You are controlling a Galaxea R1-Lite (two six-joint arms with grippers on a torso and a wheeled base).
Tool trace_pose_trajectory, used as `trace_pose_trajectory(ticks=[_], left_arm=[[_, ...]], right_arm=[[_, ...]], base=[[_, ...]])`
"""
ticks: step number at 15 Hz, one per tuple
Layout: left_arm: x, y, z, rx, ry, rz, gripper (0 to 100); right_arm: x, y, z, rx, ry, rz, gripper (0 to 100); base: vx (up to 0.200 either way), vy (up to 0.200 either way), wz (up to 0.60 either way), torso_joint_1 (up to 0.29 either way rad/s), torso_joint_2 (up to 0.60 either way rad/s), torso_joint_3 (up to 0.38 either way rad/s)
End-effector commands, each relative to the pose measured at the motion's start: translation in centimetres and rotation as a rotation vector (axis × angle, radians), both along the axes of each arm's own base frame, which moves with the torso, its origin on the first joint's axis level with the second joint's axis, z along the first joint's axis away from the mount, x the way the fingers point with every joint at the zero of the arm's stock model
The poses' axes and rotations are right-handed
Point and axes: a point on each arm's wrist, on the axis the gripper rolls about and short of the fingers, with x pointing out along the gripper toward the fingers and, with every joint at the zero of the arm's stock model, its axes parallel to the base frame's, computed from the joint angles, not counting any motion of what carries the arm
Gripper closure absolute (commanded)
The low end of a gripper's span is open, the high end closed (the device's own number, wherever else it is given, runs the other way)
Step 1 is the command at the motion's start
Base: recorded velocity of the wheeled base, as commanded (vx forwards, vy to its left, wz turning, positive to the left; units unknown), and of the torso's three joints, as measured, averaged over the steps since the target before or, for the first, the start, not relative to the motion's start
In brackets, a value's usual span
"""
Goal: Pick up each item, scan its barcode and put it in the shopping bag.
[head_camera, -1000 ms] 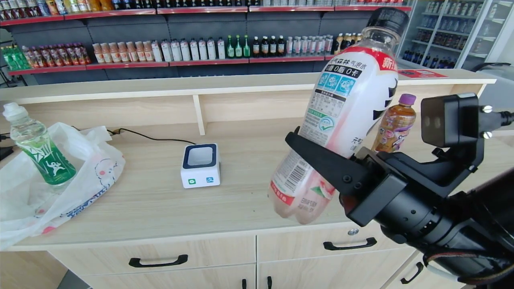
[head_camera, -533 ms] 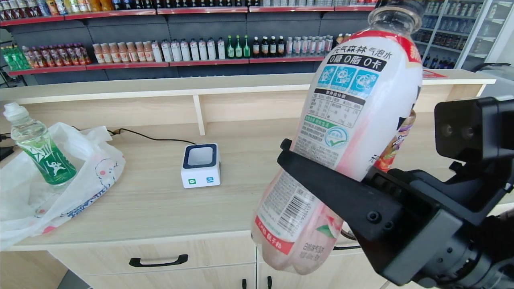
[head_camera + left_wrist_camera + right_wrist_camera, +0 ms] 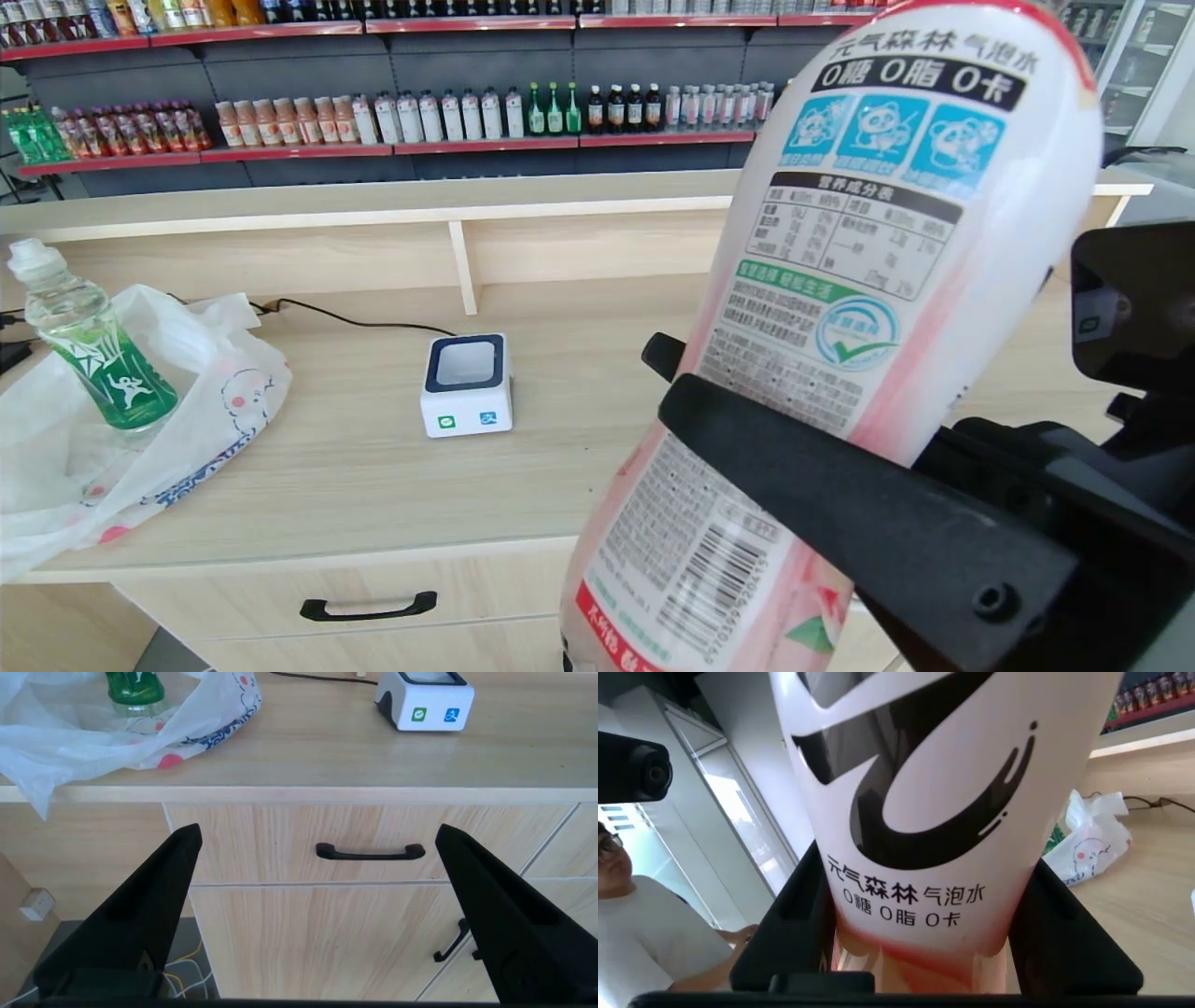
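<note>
My right gripper (image 3: 747, 411) is shut on a white and pink drink bottle (image 3: 840, 308), held tilted high over the counter's right part, very close to the head camera; its barcode (image 3: 714, 583) faces the camera. The same bottle (image 3: 924, 812) stands between the black fingers in the right wrist view. A white scanner (image 3: 466, 385) with a dark-rimmed window sits mid-counter. At the left lies a white shopping bag (image 3: 112, 448) with a green-labelled bottle (image 3: 89, 341) in it. My left gripper (image 3: 318, 905) is open, low in front of the counter's drawers, nothing between its fingers.
A black cable (image 3: 355, 322) runs from the scanner toward the back left. A raised ledge (image 3: 373, 201) with a divider borders the counter's far side. Drawers with black handles (image 3: 369, 851) lie below the counter edge. Shelves of bottles (image 3: 467, 112) line the back wall.
My right gripper has lifted the white and pink bottle up and toward the head camera, so it now hides the brown bottle that stood at the right. Bag, scanner and green bottle stayed put.
</note>
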Motion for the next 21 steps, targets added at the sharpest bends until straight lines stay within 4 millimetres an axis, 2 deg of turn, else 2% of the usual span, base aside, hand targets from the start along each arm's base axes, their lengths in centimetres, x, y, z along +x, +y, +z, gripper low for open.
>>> trace_pose_trajectory(ticks=[1,13,21], left_arm=[[0.0,0.0,0.0,0.000,-0.001,0.000,0],[0.0,0.0,0.0,0.000,-0.001,0.000,0],[0.0,0.0,0.0,0.000,-0.001,0.000,0]], right_arm=[[-0.1,-0.1,0.0,0.002,0.000,0.002,100],[0.1,-0.2,-0.1,-0.002,0.002,-0.007,100],[2.8,-0.7,-1.0,-0.056,-0.042,-0.148,100]], base=[[0.000,0.000,0.00,0.000,0.00,0.000],[0.000,0.000,0.00,0.000,0.00,0.000],[0.000,0.000,0.00,0.000,0.00,0.000]])
